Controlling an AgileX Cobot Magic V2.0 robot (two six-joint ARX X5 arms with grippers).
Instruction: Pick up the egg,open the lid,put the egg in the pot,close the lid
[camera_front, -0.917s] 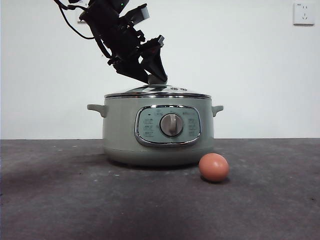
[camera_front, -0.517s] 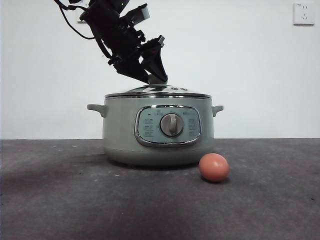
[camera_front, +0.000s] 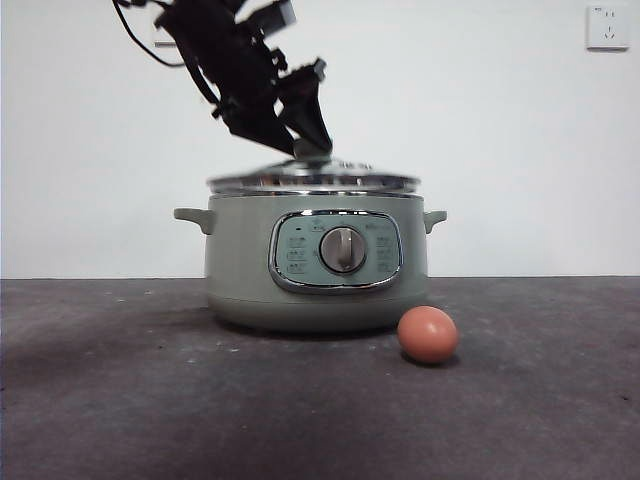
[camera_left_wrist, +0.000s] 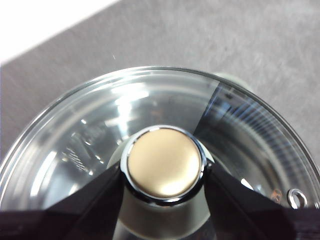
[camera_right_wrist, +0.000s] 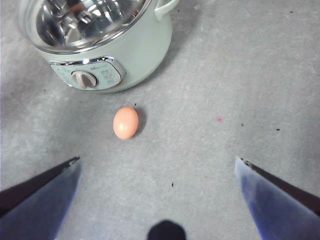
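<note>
The sage-green pot (camera_front: 315, 265) stands mid-table with its dial panel facing the front view. My left gripper (camera_front: 312, 150) comes down from the upper left and is shut on the lid's knob (camera_left_wrist: 165, 164). It holds the glass lid (camera_front: 313, 180) just above the pot's rim. The reddish-brown egg (camera_front: 428, 334) lies on the table just in front of the pot's right side. My right gripper (camera_right_wrist: 157, 172) is open and empty, high above the table, with the egg (camera_right_wrist: 125, 122) and pot (camera_right_wrist: 135, 55) below it.
The dark grey tabletop (camera_front: 120, 400) stretches to both sides of the pot. A white wall with a socket (camera_front: 608, 26) is behind.
My left gripper has moved up a little with the knob in it. The lid has risen slightly off the pot's rim. The egg has not moved.
</note>
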